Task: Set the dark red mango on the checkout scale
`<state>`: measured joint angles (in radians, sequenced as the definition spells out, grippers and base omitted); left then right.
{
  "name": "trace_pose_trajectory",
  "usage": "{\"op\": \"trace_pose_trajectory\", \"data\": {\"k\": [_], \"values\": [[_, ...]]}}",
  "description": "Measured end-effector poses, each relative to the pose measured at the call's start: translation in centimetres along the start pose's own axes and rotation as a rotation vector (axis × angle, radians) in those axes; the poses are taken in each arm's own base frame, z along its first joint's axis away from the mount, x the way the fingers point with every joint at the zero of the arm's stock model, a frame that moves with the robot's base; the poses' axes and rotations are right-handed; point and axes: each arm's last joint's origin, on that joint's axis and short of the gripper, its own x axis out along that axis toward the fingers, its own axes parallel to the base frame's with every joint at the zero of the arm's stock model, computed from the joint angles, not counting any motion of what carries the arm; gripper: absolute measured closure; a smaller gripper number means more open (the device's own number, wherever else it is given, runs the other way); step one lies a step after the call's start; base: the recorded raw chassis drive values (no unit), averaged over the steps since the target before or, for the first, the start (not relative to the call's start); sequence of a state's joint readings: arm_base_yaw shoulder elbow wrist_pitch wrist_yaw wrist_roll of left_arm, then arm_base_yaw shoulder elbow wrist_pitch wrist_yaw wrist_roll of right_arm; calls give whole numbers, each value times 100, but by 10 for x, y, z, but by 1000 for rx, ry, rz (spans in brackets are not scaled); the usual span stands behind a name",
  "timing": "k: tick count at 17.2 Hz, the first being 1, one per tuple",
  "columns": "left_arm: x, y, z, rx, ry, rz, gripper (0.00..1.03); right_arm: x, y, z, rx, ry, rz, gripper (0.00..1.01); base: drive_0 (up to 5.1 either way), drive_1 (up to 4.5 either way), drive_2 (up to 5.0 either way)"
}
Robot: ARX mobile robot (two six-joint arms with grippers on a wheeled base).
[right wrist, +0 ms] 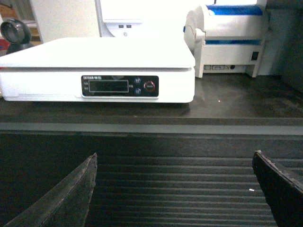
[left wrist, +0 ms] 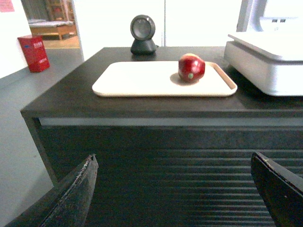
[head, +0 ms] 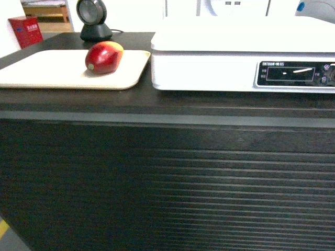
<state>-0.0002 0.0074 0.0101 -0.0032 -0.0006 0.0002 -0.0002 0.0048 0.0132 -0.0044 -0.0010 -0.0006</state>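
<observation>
Dark brown-black checkout counter [head: 157,172], horizontally ribbed front, smooth matte top with a paler strip under the edge. On its right half, large flat white box-shaped scale [head: 241,57], smooth top plate, dark display strip with round buttons. Just beside it to the left, flat beige rectangular tray [head: 47,70] with rounded corners and low rim. Behind the tray, round black dome-shaped scanner on a stand [head: 94,21]. Near the tray's right end, resting on it and apart from the scale: glossy dark red oval mango [head: 104,57], orange-yellow patch on top, small greenish stem spot facing forward.

Clear only in the right wrist view: white label printer with a blue roll [right wrist: 227,38] behind and right of the scale. Only in head and left wrist views: red box [left wrist: 34,52] on the floor, far left.

Left gripper [left wrist: 175,196] spread wide, nothing between the dark worn fingers [left wrist: 71,194], low before the ribbed front, mango well above and beyond. Right gripper [right wrist: 175,194] likewise spread and empty below the scale.
</observation>
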Motion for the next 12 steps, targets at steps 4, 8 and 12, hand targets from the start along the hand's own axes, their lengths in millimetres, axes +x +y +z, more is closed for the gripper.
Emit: {"op": "trace_pose_trajectory", "data": {"k": [4,8,12], "values": [[0,0,0,0,1,-1,5,0,0,0,2,0,-1,3,0,0,0],[0,0,0,0,-3,1,5,0,0,0,0,-4,0,3,0,0,0],[0,0,0,0,-2,0,5,0,0,0,0,0,0,3,0,0,0]]}}
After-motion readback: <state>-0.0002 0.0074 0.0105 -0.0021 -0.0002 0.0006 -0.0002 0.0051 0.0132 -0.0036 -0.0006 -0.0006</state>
